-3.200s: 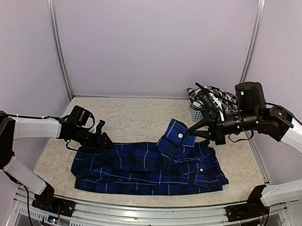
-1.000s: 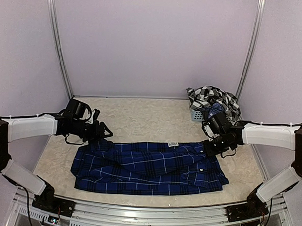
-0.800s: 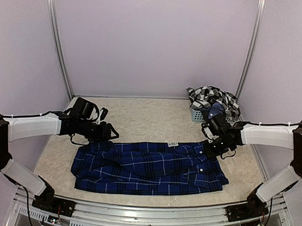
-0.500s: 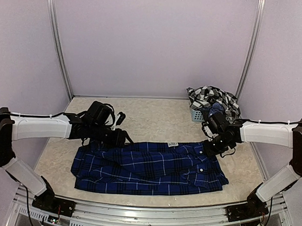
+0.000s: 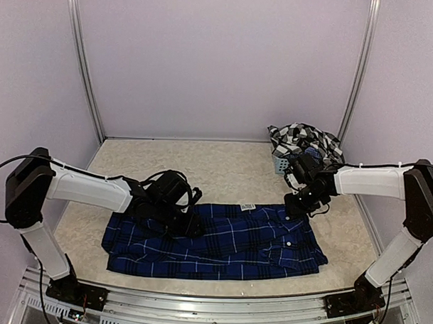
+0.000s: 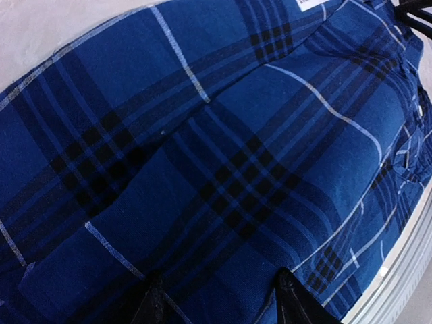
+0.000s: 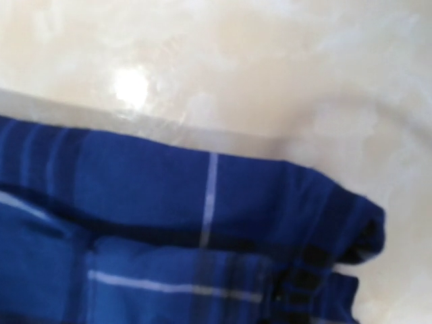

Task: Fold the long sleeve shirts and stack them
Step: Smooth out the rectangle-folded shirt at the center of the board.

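While checked shirt (image 5: pixel 303 135) fills basket (image 5: pixel 280 163) | left gripper (image 6: pixel 221 304) parted over navy shirt (image 5: pixel 235 241) | right gripper (image 5: pixel 292 209) state unclear

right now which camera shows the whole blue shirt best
The top external view: the blue shirt is laid out there with nearly all its outline in view. The left wrist view gives only a close patch of its plaid cloth. The right wrist view shows a blurred piece of one edge.
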Tool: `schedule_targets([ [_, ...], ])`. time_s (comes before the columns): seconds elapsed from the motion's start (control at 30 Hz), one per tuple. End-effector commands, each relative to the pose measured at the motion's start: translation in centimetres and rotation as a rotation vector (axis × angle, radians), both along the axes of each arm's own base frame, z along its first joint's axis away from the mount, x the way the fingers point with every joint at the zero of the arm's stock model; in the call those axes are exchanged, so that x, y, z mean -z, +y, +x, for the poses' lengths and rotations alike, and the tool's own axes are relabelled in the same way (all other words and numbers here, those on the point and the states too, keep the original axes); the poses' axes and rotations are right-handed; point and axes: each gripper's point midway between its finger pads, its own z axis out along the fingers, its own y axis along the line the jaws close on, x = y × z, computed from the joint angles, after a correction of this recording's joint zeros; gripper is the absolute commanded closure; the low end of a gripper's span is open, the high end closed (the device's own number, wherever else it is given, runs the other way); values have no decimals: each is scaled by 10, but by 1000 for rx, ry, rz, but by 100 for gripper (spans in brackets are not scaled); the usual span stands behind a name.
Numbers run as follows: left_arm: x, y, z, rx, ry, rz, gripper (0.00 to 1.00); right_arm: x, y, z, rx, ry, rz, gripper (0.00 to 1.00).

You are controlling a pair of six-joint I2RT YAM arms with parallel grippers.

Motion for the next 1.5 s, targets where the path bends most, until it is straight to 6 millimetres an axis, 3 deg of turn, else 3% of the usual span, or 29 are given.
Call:
schedule_targets([
  [0.0, 15, 5, 6, -43, -23, 51, 48, 0, 2, 14, -3, -14, 22, 59],
  [0.27, 31, 4, -1, -29, 12, 57, 48, 16, 5, 15, -18, 20, 38, 64],
  [0.57, 25, 6, 1, -28, -6, 62, 47, 23, 9, 16, -26, 36, 51, 74],
  [0.7, 22, 7, 2, -33, -15, 61, 47, 27, 5, 15, -8, 49, 54, 66],
  [0.87, 17, 8, 4, -39, -25, 59, 47, 35, 4, 10, 1, 75, 91, 66],
  [1.0, 12, 8, 6, -47, -35, 55, 47, 36, 5, 8, 5, 76, 115, 74],
  [1.1, 8, 9, 9, -58, -37, 43, 47, 39, 7, 3, -3, 93, 137, 86],
  [1.2, 0, 9, 11, -64, -37, 15, 47, 36, 7, 3, -5, 84, 141, 100],
  [1.33, -15, 13, 17, -70, -31, -55, 42, 20, 7, 6, -18, 45, 142, 100],
  [1.47, -32, 31, 25, -95, -20, -129, 38, -4, 6, 9, -23, -9, 154, 100],
])
